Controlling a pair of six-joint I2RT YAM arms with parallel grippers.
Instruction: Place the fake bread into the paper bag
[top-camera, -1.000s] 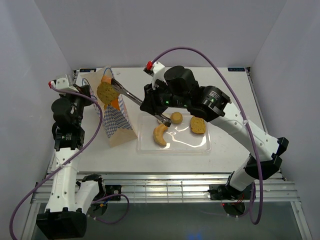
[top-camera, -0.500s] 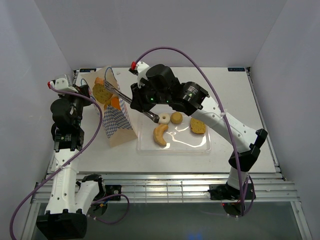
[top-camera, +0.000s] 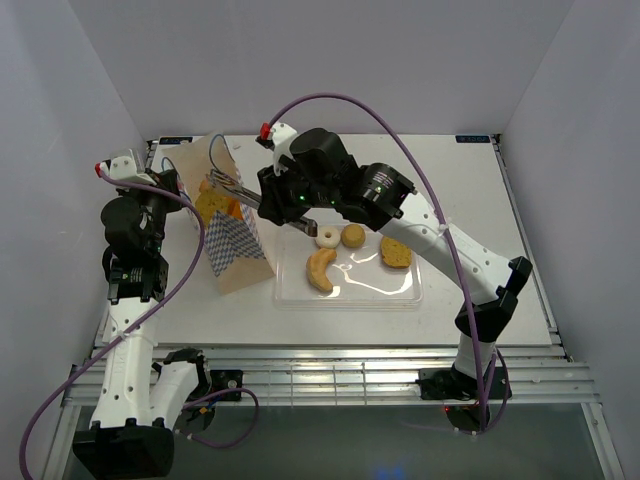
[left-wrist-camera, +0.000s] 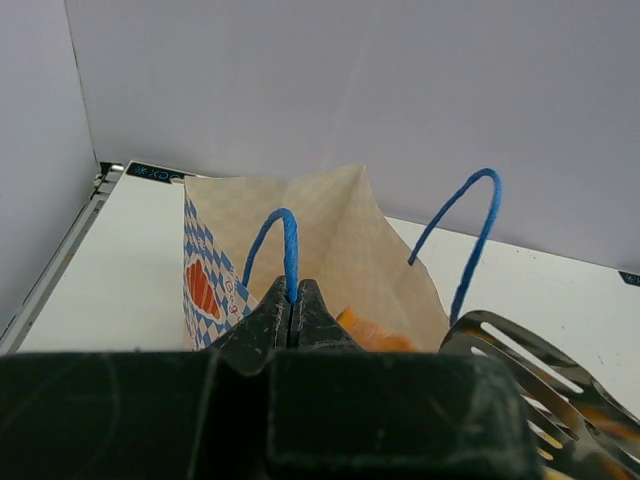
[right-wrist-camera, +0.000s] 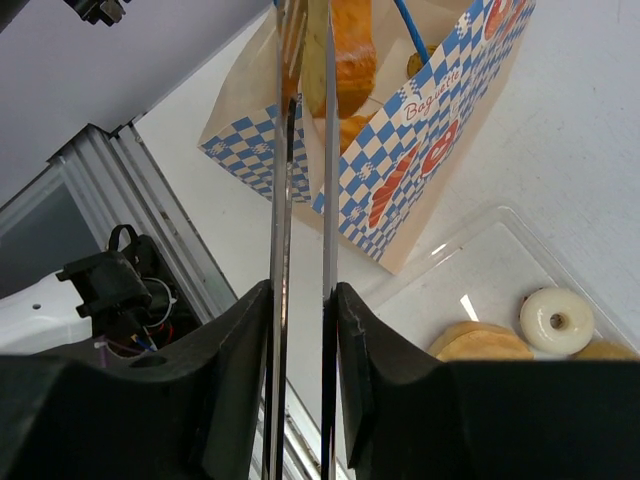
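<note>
Four breads (top-camera: 321, 270) outside; one paper bag (top-camera: 237, 250)

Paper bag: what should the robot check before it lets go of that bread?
1. Mouth of the paper bag open: ok.
2. Bag held: left gripper shut on the blue handle, ok.
3. Tool held: right gripper holding the tongs, ok.
4. The toast slice in the tongs, at the bag's mouth: ok.
5. Slice fully below the rim: cannot tell.
6. Room beside the bread inside: cannot tell.
</note>
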